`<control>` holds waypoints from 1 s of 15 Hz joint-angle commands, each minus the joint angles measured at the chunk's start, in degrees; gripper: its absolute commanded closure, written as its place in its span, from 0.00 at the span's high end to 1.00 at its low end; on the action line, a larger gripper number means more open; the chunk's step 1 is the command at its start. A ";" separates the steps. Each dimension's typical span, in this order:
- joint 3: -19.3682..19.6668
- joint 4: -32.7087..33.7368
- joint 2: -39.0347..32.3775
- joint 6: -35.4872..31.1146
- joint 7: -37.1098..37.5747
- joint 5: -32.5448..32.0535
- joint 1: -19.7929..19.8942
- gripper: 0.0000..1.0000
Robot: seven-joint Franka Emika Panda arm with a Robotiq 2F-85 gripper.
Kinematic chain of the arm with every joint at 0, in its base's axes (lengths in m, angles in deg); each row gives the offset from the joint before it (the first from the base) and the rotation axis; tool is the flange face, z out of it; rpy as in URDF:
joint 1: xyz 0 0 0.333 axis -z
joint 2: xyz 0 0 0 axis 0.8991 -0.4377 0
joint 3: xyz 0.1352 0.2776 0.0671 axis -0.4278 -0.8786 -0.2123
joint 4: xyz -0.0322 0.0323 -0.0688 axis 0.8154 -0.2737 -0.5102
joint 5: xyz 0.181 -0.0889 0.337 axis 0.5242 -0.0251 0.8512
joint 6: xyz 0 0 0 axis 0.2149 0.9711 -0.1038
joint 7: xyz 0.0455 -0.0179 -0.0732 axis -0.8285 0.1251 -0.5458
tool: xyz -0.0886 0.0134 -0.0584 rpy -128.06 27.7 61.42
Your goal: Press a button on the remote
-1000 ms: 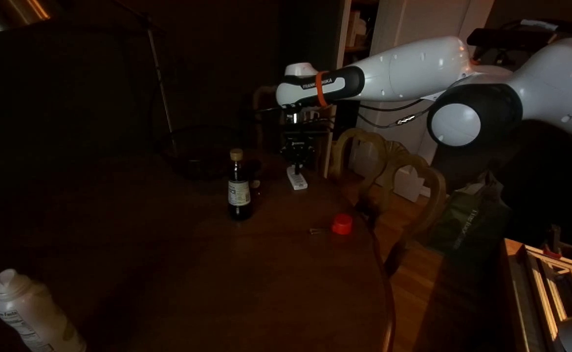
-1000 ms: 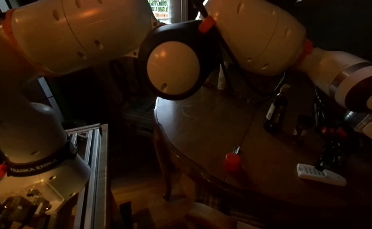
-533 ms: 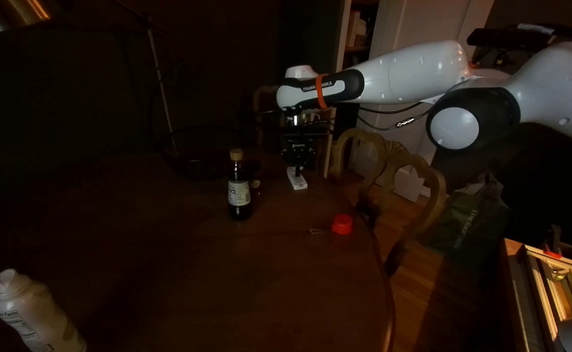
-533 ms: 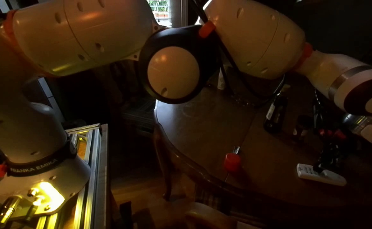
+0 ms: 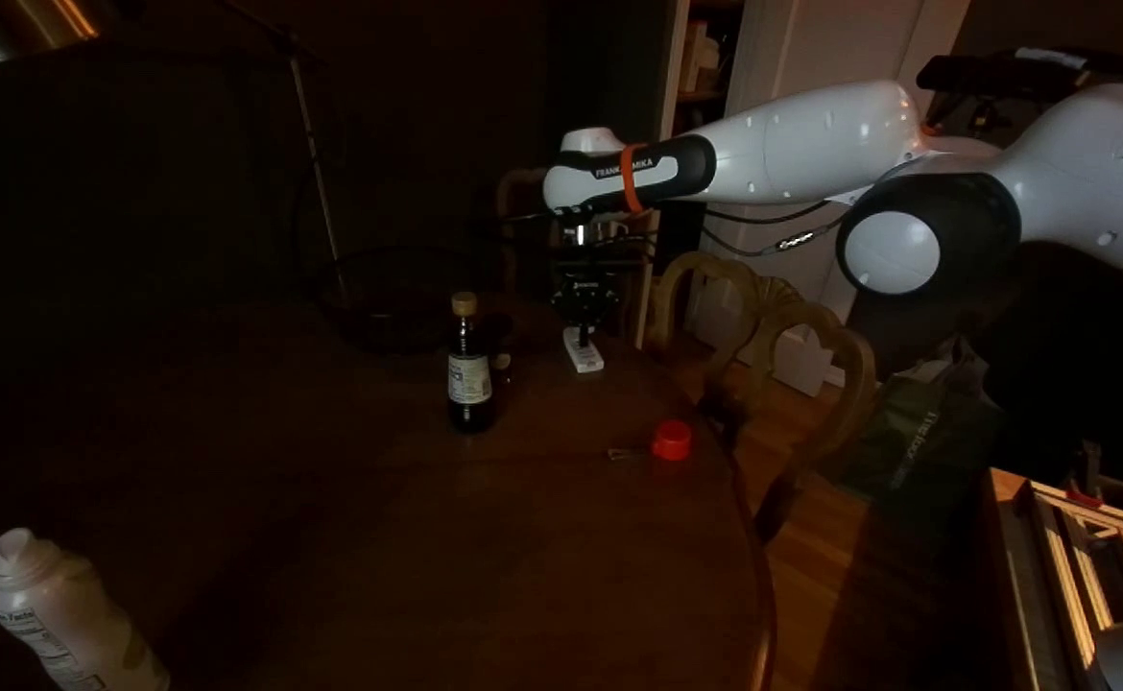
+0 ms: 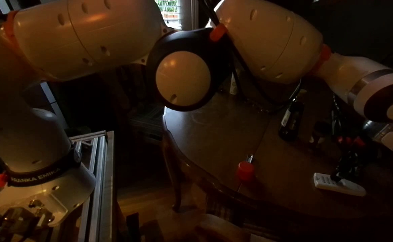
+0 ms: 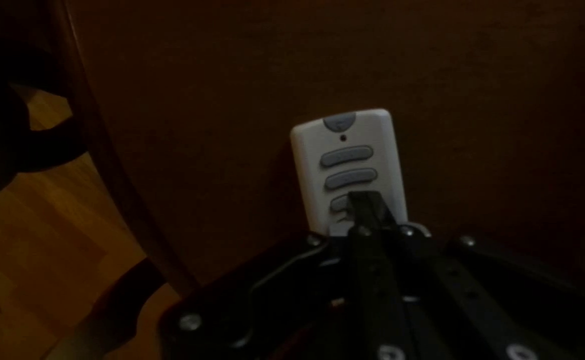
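Observation:
The remote is a slim whitish bar with grey buttons, lying flat on the table in both exterior views (image 5: 585, 361) (image 6: 353, 189) and in the wrist view (image 7: 382, 145). My gripper (image 7: 370, 205) is shut, its dark fingertips together with nothing between them. It points down onto the remote's button face, also in both exterior views (image 5: 583, 336) (image 6: 335, 178). In the wrist view the tips cover the right part of the third grey button from the far end. They look to touch the remote; whether a button is pressed in I cannot tell. The remote's near part is hidden behind the gripper.
A dark bottle with a white label (image 5: 470, 379) and a small dark jar (image 6: 319, 134) stand beside the arm. A red object (image 5: 672, 440) lies near the table edge (image 5: 763, 576). A white spray can (image 5: 72, 614) and wooden chairs (image 5: 840, 384) also show.
Over the last second the arm has sunk slightly and the gripper tips have stayed at about the same spot on the remote. Since half a second ago the arm has barely moved. The remote stays in place.

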 commanded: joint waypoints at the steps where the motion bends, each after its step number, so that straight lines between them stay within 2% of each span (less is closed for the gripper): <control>1: -0.91 3.98 -2.10 1.79 0.01 0.79 0.90 0.00; 8: -1.01 4.65 -2.71 1.66 -0.33 0.79 1.24 0.00; 9: -1.68 6.73 -3.86 2.46 -0.31 0.15 1.71 0.00; 10: -1.17 4.87 -2.89 1.49 -0.56 0.78 1.36 0.00; 15: -1.52 5.37 -3.36 1.49 -0.90 0.72 1.67 0.00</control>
